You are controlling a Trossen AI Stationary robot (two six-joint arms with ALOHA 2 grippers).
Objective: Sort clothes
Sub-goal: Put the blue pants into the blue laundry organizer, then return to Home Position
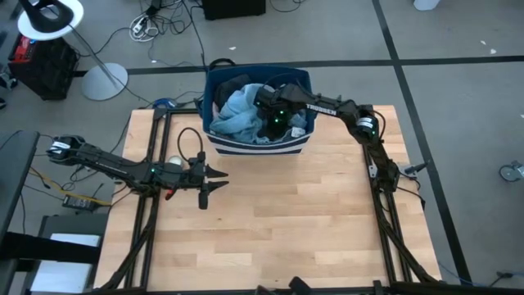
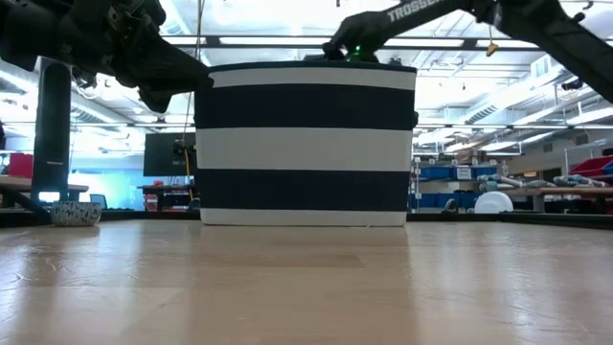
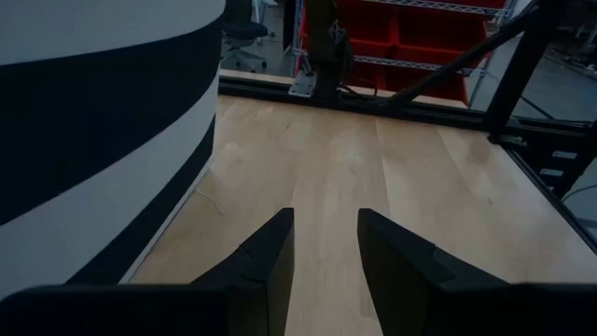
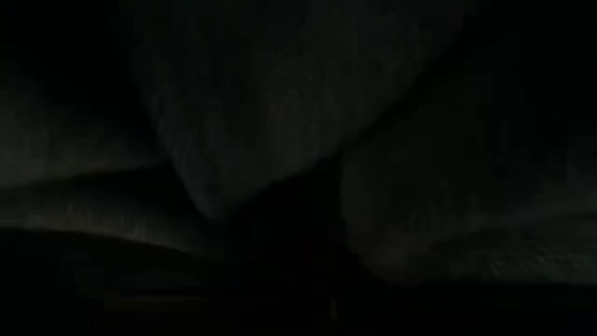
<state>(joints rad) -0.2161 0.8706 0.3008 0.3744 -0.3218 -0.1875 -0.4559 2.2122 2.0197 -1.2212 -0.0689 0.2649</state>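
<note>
Your right gripper (image 1: pixel 266 115) is down inside the striped bin (image 1: pixel 260 144) at the far edge of the tabletop (image 1: pixel 278 221), among the clothes (image 1: pixel 237 115), and its jaws are pressed together. You cannot see what they hold, because its wrist view is dark. If they caught several layers, a tangled heap may rise and drag the bin; if only a thin fold, it may slip out. Your left gripper (image 1: pixel 219 180) waits over the tabletop beside the bin with jaws spread.

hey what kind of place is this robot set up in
Likely a robotics lab or workshop: shelving with red bins behind the table, loose cables on the grey floor, and a monitor in the open room.
</note>
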